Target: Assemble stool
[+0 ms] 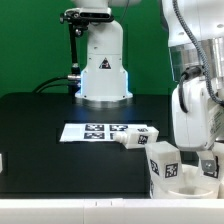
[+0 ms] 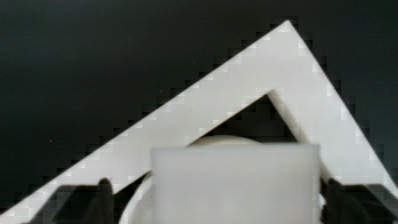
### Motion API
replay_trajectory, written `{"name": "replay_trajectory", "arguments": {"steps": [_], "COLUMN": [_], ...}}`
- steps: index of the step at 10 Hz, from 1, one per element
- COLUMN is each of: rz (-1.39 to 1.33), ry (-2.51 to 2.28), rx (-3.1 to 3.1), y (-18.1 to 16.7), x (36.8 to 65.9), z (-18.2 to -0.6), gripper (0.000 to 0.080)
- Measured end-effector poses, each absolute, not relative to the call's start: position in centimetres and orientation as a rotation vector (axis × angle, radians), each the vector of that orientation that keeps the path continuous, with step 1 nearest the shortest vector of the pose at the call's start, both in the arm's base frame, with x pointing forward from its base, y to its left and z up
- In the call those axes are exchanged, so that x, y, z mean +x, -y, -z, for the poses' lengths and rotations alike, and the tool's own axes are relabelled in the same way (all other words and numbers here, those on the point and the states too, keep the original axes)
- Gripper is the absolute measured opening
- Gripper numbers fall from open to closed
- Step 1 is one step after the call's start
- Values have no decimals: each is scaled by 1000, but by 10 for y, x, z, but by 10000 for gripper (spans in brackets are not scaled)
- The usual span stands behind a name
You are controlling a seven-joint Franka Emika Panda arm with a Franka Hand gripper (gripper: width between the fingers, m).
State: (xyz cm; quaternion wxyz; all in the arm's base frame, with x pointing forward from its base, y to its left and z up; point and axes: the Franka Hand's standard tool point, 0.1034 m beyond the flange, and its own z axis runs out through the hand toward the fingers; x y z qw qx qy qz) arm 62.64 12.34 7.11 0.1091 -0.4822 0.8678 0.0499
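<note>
The round white seat (image 1: 186,183) lies at the front of the exterior view's right. A tagged leg (image 1: 162,160) stands upright on it. My gripper (image 1: 203,158) hangs over the seat, opening around a second tagged leg (image 1: 208,166) that stands upright there. In the wrist view this leg is a blurred white block (image 2: 233,186) between my black fingers (image 2: 80,203), and my gripper (image 2: 224,208) opens from its sides. A rounded white part (image 2: 228,143) shows just beyond the block. A third leg (image 1: 135,137) lies on its side near the marker board.
The marker board (image 1: 98,131) lies flat mid-table. The white robot base (image 1: 104,62) with a triangle mark stands at the back. The table's white front edge (image 1: 70,205) runs close below the seat. A white angular shape (image 2: 214,95) crosses the wrist view over the black table.
</note>
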Motion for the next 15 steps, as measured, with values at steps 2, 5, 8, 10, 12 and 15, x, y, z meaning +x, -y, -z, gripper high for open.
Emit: {"name": "replay_trajectory", "arguments": {"steps": [2, 5, 8, 10, 12, 15], "rz": [-139, -151, -152, -130, -112, -52], "ry": [-2453, -2317, -2319, -2225, -2005, -1788], "rx": [-1513, -1692, -1694, -1806, -2057, -2260], "y": [-125, -126, -126, -124, -113, -110], "x": [625, 619, 619, 618, 590, 580], "z": [-100, -116, -114, -114, -107, -106], "gripper": [644, 648, 648, 648, 648, 648]}}
